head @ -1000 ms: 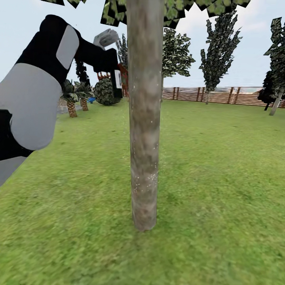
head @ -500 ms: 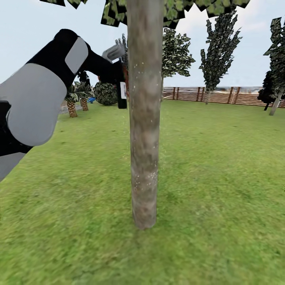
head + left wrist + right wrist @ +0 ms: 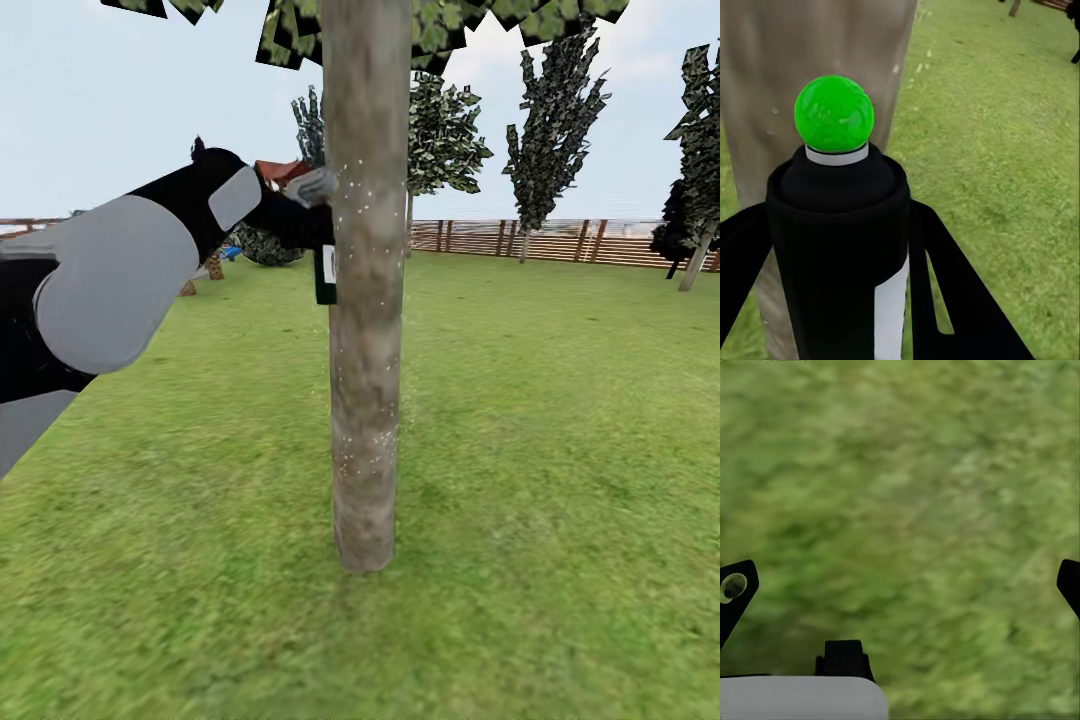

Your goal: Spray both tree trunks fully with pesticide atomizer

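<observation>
pesticide atomizer (image 3: 840,247), a black cylinder with a white label strip and a bright green round cap, sits clamped between the dark fingers (image 3: 945,285) of the left gripper (image 3: 832,300), its cap pointing at the mottled grey-brown tree trunk (image 3: 787,67) just beyond it. from the head camera, the black-and-grey left arm (image 3: 120,280) reaches across at chest height and holds the bottle (image 3: 324,272) right against the left side of the trunk (image 3: 366,300), which rises from the green lawn (image 3: 560,450) at the centre of the garden. pale specks dot the bark near the bottle and lower down the trunk. blocky green leaves (image 3: 300,30) crown the top of the view. a brown slatted fence (image 3: 540,242) lines the far edge of the grass, with dark narrow conifers (image 3: 550,130) before the sky. the right gripper (image 3: 900,585) hangs over blurred grass (image 3: 907,495), its two dark fingertips (image 3: 735,589) spread wide at the edges of its wrist camera, with nothing between them.
</observation>
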Controlling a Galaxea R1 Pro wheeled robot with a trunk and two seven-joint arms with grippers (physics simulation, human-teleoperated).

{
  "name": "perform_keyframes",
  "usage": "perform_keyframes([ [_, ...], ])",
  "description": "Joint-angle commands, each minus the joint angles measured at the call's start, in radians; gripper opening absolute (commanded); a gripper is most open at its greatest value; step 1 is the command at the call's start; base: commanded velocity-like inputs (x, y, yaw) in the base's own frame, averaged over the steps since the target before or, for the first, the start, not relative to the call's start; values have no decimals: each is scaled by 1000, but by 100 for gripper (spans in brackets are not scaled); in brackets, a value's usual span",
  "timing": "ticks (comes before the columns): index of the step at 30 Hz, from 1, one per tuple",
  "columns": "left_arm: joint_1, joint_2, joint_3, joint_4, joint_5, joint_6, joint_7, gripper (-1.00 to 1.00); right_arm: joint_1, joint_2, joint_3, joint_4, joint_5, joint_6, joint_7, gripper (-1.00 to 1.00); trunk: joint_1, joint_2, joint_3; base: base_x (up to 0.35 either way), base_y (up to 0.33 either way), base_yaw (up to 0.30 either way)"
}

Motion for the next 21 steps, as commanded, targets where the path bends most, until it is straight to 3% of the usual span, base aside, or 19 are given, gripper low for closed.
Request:
perform_keyframes([
  [1, 0, 15, 9, 0, 8, 0, 9, -100, -2, 0, 7, 4, 6, -3, -8, 100, 0, -1, -1, 0, 0, 0],
  [5, 0, 53, 8, 3, 8, -5, 17, -100, -2, 0, 7, 4, 6, -3, -8, 100, 0, -1, -1, 0, 0, 0],
  [10, 73, 55, 8, 9, 9, -9, 17, -100, -2, 0, 8, 4, 6, -3, -8, 100, 0, -1, -1, 0, 0, 0],
  [12, 134, 39, 8, 10, 9, -44, 15, -100, -2, 0, 8, 4, 6, -3, -8, 100, 0, -1, -1, 0, 0, 0],
  [17, 214, -30, 8, 12, 10, -125, 10, -100, -2, 0, 7, 4, 6, -4, -8, 100, 0, -1, -1, 0, 0, 0],
  [19, 240, -30, 9, 12, 10, -130, 10, -100, -2, 0, 8, 4, 6, -4, -8, 100, 0, -1, -1, 0, 0, 0],
  [21, 307, -30, 9, 11, 9, -155, 9, -100, -2, 0, 8, 4, 6, -3, -8, 100, 0, -1, -1, 0, 0, 0],
])
